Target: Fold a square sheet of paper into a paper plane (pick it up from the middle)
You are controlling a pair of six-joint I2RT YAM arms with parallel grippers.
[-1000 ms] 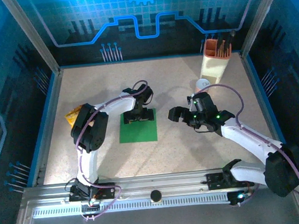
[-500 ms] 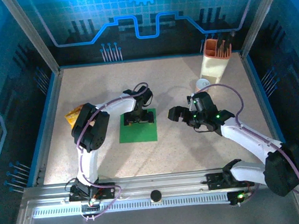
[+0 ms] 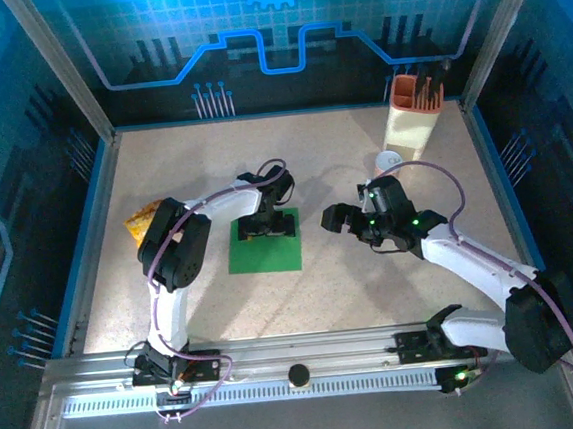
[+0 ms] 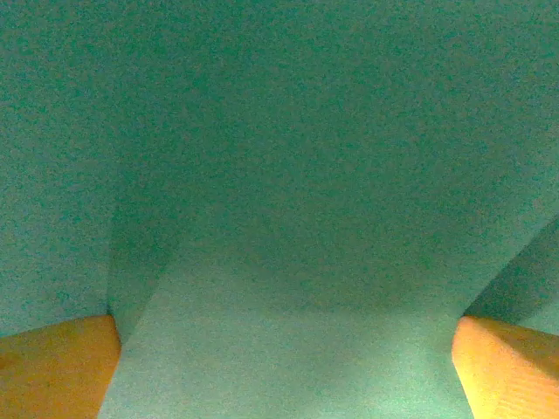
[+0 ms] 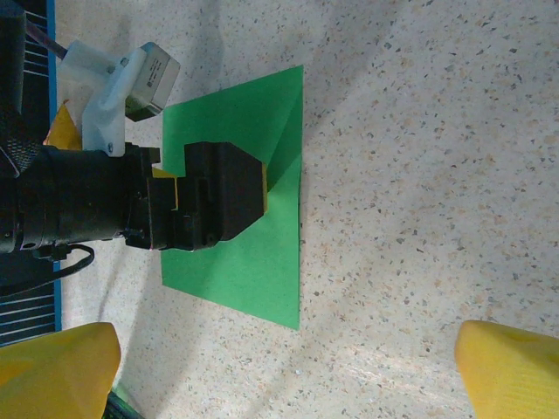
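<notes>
**1. L jaws.** Apart, wide. In the left wrist view both orange fingertips (image 4: 54, 367) sit at the bottom corners, w/ green paper spanning the whole gap between them. Nothing is clamped. The tips are right down at the paper, but actual contact cannot be told. A shadow lies on the paper just ahead of each tip.

**2. R jaws.** Apart, wide. In the right wrist view the yellow fingertips (image 5: 511, 375) sit at the bottom corners, w/ bare speckled surface (image 5: 419, 175) between them. Nothing is held.

**3. Task item.** The square sheet of paper (image 3: 266, 256), bright green, lies on the surface approx. at centre, a little left of mid.
- From the right wrist view, a shadow edge runs from one corner of the sheet to the L jaws. The strip beside it is shaded darker.
- The L jaws point down over the sheet's far half.
- The R jaws are to the right of the sheet, apart from it and aimed toward it.

**4. Arms.**
- The left arm (image 3: 169, 250) rises from the near-left base and bends right to the sheet.
- The right arm (image 3: 471, 262) runs from the near-right base diagonally toward centre.

**5. Surroundings.**
- A yellow-orange snack packet (image 3: 139, 222) lies near the left edge, partly behind the left arm's elbow.
- A cream holder w/ orange top (image 3: 413, 113), dark tools in it, stands in the far-right corner.
- A small round white item (image 3: 389, 157) sits just in front of the holder.
- A metal rail (image 3: 299, 359) runs along the near edge.
</notes>
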